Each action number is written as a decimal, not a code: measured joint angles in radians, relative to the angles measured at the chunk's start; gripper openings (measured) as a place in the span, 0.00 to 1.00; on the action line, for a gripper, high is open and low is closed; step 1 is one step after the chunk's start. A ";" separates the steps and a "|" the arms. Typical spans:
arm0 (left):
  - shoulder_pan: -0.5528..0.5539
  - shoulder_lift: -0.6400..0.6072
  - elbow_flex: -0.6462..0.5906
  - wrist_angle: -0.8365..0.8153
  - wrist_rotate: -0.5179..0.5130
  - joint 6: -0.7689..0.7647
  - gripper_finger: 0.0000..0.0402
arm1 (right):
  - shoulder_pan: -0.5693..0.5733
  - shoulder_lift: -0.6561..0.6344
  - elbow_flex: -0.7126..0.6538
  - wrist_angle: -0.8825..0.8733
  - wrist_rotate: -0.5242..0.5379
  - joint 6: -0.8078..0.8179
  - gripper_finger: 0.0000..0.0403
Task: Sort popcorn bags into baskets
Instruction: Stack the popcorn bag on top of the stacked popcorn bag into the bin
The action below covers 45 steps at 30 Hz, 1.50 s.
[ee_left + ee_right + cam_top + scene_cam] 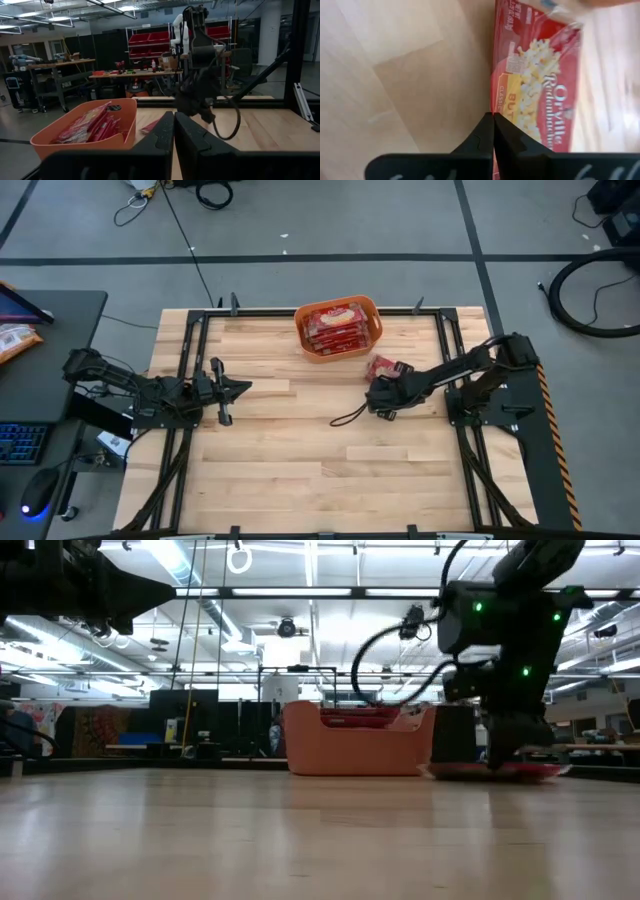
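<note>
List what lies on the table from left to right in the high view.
Left gripper → orange tub of popcorn bags → right gripper, with a loose popcorn bag beside it.

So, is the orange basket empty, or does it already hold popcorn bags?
Not empty: the orange basket holds several red popcorn bags, seen from above.

Popcorn bags and orange basket

Several red popcorn bags (336,325) lie stacked in the orange basket (372,308) at the counter's far edge; one more red bag (388,366) lies flat just beside it.
</note>
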<state>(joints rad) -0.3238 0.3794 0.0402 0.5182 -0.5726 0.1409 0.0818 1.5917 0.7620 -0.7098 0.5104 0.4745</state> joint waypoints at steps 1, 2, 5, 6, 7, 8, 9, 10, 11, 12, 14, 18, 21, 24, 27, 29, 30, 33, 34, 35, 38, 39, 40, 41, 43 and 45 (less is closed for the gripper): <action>0.000 0.000 0.000 0.000 0.000 0.000 0.05 | 0.005 -0.016 0.000 -0.003 0.007 0.001 0.01; 0.000 0.000 0.000 0.000 0.000 0.000 0.05 | 0.010 -0.033 0.000 -0.002 0.016 0.004 0.01; 0.000 0.000 0.000 0.000 0.000 0.000 0.05 | 0.026 -0.079 0.021 -0.012 0.032 0.013 0.01; 0.000 0.000 0.000 0.000 0.000 0.000 0.05 | 0.032 -0.092 0.033 -0.020 0.044 0.014 0.01; 0.000 0.000 0.000 0.000 0.000 0.000 0.05 | 0.037 -0.106 0.046 -0.029 0.064 0.012 0.01; 0.000 0.000 0.000 0.000 0.000 0.000 0.05 | 0.042 -0.117 0.059 -0.032 0.082 0.008 0.01; 0.000 0.000 0.000 0.000 0.000 0.000 0.05 | 0.044 -0.127 0.070 -0.032 0.100 0.000 0.01; 0.000 0.000 0.000 0.000 0.000 0.000 0.05 | 0.046 -0.136 0.079 -0.031 0.112 -0.006 0.01; 0.000 0.000 0.000 0.000 0.000 0.000 0.05 | 0.047 -0.143 0.085 -0.032 0.118 -0.013 0.01; 0.000 0.000 0.000 0.000 0.000 0.000 0.05 | 0.047 -0.150 0.091 -0.031 0.118 -0.020 0.01; 0.000 0.000 0.000 0.000 0.000 0.000 0.05 | 0.047 -0.162 0.098 -0.032 0.121 -0.029 0.01; 0.000 0.000 0.000 0.000 0.000 0.000 0.05 | 0.047 -0.179 0.108 -0.032 0.142 -0.045 0.00; 0.000 0.000 0.000 0.000 0.000 0.000 0.05 | 0.047 -0.190 0.127 -0.032 0.160 -0.065 0.00; 0.000 0.000 0.000 0.000 0.000 0.000 0.05 | 0.047 -0.193 0.147 -0.034 0.175 -0.093 0.00; 0.000 0.000 0.000 0.000 0.000 0.000 0.05 | 0.042 -0.193 0.176 -0.048 0.181 -0.117 0.00; 0.000 0.000 0.000 0.000 0.000 0.000 0.05 | 0.040 -0.193 0.195 -0.057 0.181 -0.119 0.00; 0.000 0.000 0.000 0.000 0.000 0.000 0.05 | 0.039 -0.193 0.201 -0.058 0.182 -0.122 0.00; 0.000 0.000 0.000 0.000 0.000 0.000 0.05 | 0.039 -0.193 0.214 -0.055 0.175 -0.133 0.00; 0.000 0.000 0.000 0.000 0.000 0.000 0.05 | 0.034 -0.193 0.214 -0.052 0.150 -0.123 0.00; 0.000 0.000 0.000 0.000 0.000 0.000 0.05 | 0.028 -0.191 0.212 -0.043 0.118 -0.103 0.01; 0.000 0.000 0.000 0.000 0.000 0.000 0.05 | 0.021 -0.182 0.188 0.022 0.014 -0.059 0.06; 0.000 0.000 0.000 0.000 0.000 0.000 0.05 | 0.022 -0.173 0.181 0.042 -0.005 -0.056 0.08; 0.000 0.000 0.000 0.000 0.000 0.000 0.05 | 0.030 -0.167 0.174 0.056 -0.018 -0.054 0.11; 0.000 0.000 0.000 0.000 0.000 0.000 0.05 | 0.036 -0.158 0.166 0.056 -0.025 -0.047 0.13; 0.000 0.000 0.000 0.001 0.000 -0.001 0.05 | 0.043 -0.133 0.152 0.062 -0.044 -0.020 0.17; 0.000 0.000 0.000 0.002 0.000 -0.001 0.05 | 0.048 -0.094 0.138 0.080 -0.089 -0.001 0.20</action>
<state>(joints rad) -0.3237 0.3790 0.0402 0.5198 -0.5724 0.1402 0.1295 1.4979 0.8999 -0.6299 0.4217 0.4738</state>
